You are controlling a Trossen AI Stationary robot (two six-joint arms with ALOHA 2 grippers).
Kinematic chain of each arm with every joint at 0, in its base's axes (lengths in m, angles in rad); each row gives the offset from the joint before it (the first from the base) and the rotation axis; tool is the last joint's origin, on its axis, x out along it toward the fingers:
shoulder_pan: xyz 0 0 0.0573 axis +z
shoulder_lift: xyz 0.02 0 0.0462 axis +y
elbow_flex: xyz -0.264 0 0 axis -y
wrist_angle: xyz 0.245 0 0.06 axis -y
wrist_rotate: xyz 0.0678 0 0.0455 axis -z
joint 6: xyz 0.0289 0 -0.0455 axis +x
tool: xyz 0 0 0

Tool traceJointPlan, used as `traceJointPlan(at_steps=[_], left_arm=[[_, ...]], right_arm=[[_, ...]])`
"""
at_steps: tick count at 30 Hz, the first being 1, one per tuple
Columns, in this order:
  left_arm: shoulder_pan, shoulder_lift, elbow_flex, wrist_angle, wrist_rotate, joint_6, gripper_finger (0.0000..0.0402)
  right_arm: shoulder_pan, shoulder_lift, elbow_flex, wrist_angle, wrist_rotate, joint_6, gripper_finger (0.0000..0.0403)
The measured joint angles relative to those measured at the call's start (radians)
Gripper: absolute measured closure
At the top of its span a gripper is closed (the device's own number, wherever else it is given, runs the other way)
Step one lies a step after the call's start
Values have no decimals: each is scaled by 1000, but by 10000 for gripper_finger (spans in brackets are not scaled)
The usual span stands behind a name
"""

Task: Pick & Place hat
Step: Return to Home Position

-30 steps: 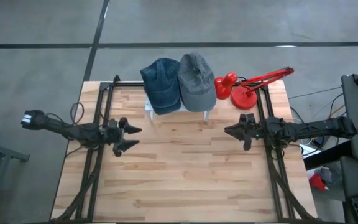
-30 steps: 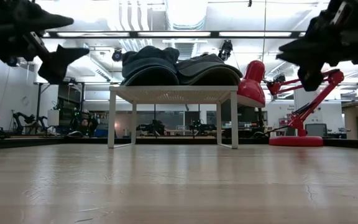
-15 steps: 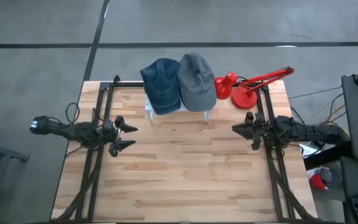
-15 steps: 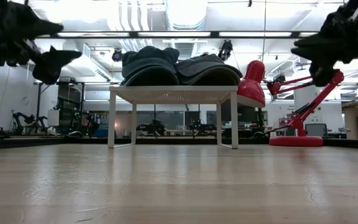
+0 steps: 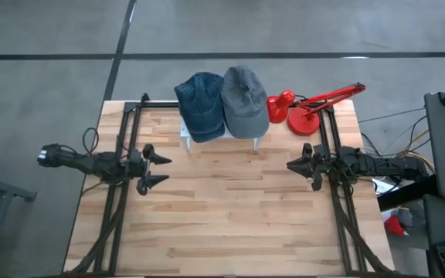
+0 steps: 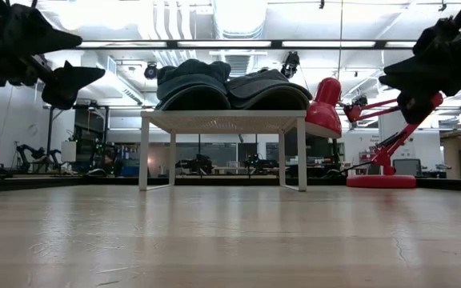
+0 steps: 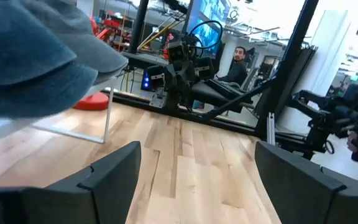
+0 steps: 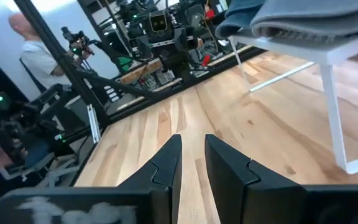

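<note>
The left gripper (image 5: 163, 170) hangs above the left side of the wooden table (image 5: 230, 224), its fingers spread wide and empty; the right gripper (image 5: 290, 164) hangs above the right side, its fingers drawn almost together with only a thin slit between them, pinching nothing; both point inward, well apart from each other. At the far edge stands a small white shelf (image 5: 185, 139); on it the blue caps (image 5: 201, 104) lie just beside the gray caps (image 5: 244, 100), touching; a red desk lamp (image 5: 307, 108) stands to the shelf's right.
</note>
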Motion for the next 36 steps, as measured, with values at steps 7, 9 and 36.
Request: traceJointPlan(at_steps=[7, 9, 36], left_arm=[[0, 2, 0, -2, -3, -54, 85], [0, 2, 0, -2, -3, -55, 85], [0, 2, -2, -2, -3, -56, 85]], right_arm=[[0, 18, 0, 0, -1, 60, 335], [0, 18, 0, 0, -1, 61, 335], [0, 17, 0, 0, -1, 64, 335]])
